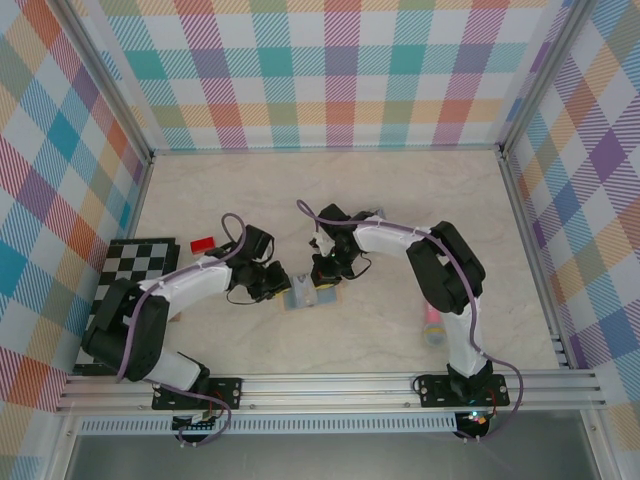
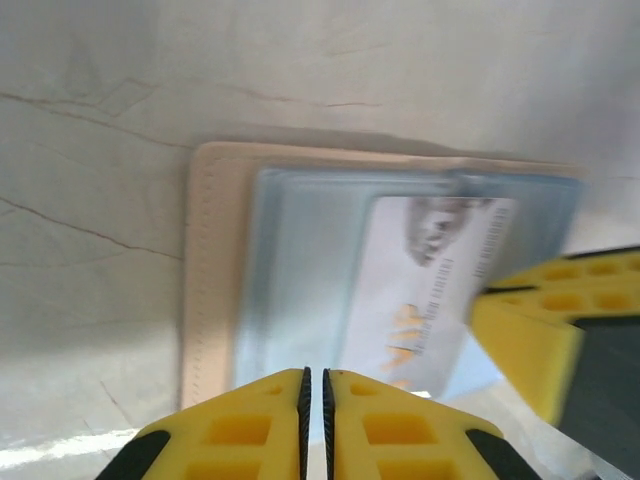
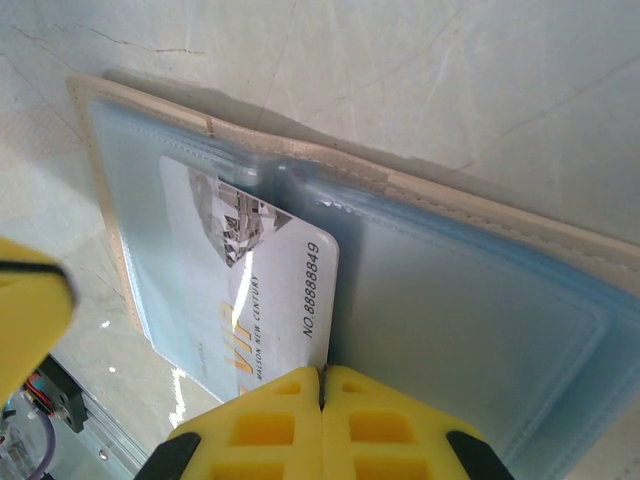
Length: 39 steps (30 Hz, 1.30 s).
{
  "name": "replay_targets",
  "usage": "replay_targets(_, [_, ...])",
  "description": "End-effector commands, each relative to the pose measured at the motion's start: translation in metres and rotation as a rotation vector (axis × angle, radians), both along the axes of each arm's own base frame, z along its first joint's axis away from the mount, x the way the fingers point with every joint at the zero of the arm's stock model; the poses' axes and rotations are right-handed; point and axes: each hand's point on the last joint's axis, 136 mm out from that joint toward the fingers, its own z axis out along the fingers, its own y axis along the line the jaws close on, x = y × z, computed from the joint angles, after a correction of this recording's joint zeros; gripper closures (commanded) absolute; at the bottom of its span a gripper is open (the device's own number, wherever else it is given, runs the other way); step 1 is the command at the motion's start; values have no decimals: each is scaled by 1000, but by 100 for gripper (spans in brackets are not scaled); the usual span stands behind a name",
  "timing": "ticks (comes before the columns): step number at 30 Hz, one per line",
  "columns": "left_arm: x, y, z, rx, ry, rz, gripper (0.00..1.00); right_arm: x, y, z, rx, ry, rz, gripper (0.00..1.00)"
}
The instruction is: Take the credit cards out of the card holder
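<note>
Tan leather holder (image 3: 480, 330) open, glossy card (image 3: 250, 290) inside; L tool (image 2: 313, 385) nearly closed, R tool (image 3: 323, 378) closed.

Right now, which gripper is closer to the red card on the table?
Left. The left gripper is right of the red card; the right gripper sits farther right, at the wallet.

- Left arm (image 1: 190, 285) — elbow bent, forearm reaching inward; left gripper (image 2: 314, 385) pointed down, jaws nearly closed.
- Right arm (image 1: 440, 262) — folded over, reaching inward; right gripper (image 3: 322, 385) closed tight, just right of the left gripper.
</note>
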Motion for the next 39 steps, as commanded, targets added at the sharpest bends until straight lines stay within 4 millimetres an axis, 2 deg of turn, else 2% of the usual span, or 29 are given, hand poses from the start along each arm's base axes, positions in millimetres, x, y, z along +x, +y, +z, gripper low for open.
replay_targets(1, [0, -8, 12, -46, -40, -29, 87, 0, -3, -7, -29, 19, 3, 100])
replay_targets(10, [-3, -23, -12, -50, 75, -77, 92, -1, 1, -9, -5, 29, 3, 88])
replay_targets(16, [-12, -10, -31, 35, 134, -55, 94, -1, 4, -12, 7, 44, 4, 80])
replay_targets(21, [-21, -1, -42, 73, 162, -42, 94, -2, 10, -13, 34, 60, 10, 78])
replay_targets(27, [-26, 3, -45, 88, 171, -44, 95, 0, 12, -11, 48, 57, 7, 84])
replay_targets(30, [-25, 4, -43, 90, 165, -43, 95, 3, 9, -8, 51, 44, -6, 91])
replay_targets(34, [-23, 3, -40, 90, 159, -40, 93, 5, 1, 2, 49, 10, -15, 98])
replay_targets(39, [-20, 1, -34, 76, 151, -23, 87, 5, -13, 17, 39, -18, -24, 100])
